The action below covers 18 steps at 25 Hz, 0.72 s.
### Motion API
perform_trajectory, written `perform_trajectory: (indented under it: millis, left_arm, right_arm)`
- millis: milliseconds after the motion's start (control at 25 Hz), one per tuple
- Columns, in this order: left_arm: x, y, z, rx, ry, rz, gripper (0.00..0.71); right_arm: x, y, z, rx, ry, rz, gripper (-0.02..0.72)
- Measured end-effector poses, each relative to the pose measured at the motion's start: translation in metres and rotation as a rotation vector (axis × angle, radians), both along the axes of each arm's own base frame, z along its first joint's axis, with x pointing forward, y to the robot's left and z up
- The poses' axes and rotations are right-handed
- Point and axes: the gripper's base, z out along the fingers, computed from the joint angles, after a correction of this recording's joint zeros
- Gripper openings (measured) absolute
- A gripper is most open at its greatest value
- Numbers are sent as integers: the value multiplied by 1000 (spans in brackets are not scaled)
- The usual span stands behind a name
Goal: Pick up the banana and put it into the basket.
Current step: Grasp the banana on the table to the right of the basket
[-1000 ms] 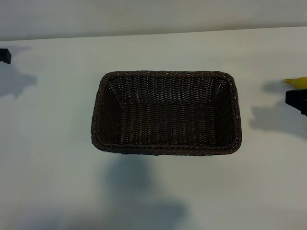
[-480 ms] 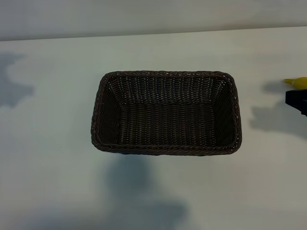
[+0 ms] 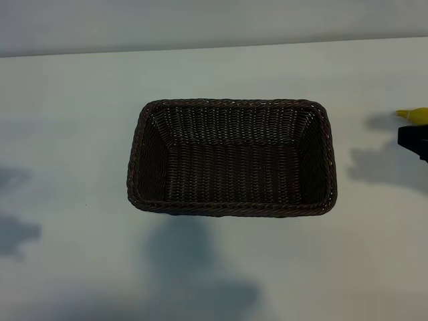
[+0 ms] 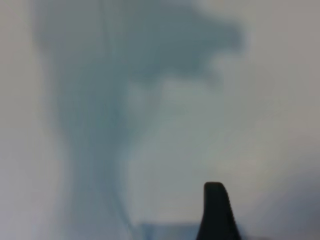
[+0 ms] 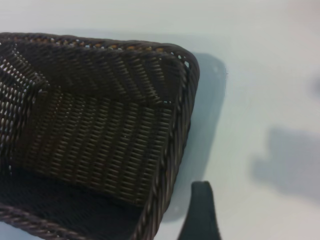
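Note:
The basket point(image 3: 231, 158), dark brown wicker, sits empty in the middle of the white table; the right wrist view shows one end of the basket point(image 5: 100, 135). Only the banana's yellow tip point(image 3: 416, 114) shows at the right edge of the exterior view. A black part of my right gripper point(image 3: 414, 142) hangs just in front of that tip. Its one visible finger point(image 5: 201, 212) stands beside the basket's end, open, with nothing held. My left arm is outside the exterior view. Its single visible finger point(image 4: 216, 212) hangs over bare table, open and empty.
The white table point(image 3: 67, 134) runs to a far edge along the pale wall. Arm shadows lie at the left edge point(image 3: 17, 231), in front of the basket point(image 3: 194, 267) and right of it point(image 3: 381, 164).
The black part of the left arm at the exterior view's left edge has gone out of view. Its shadow has slid toward the table's near side. Right gripper, banana and basket are still.

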Motion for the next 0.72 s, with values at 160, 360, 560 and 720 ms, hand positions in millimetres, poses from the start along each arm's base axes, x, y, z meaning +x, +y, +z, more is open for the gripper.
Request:
perform_trajectory:
  millis: [160, 360, 560, 720]
  left_arm:
    - [-39, -5, -10, 11, -124, 5, 511]
    - [-73, -9, -5, 19, -320, 11, 511]
    - [-98, -12, 0, 38, -495, 9, 511]
    - [-117, -15, 1, 48, -622, 7, 511]
  right_arm:
    - [0, 0, 0, 0, 0, 1, 584]
    - [0, 0, 0, 0, 0, 1, 584]
    - [0, 0, 0, 5, 5, 3, 584]
    - [-1, 1, 0, 29, 21, -16, 584]
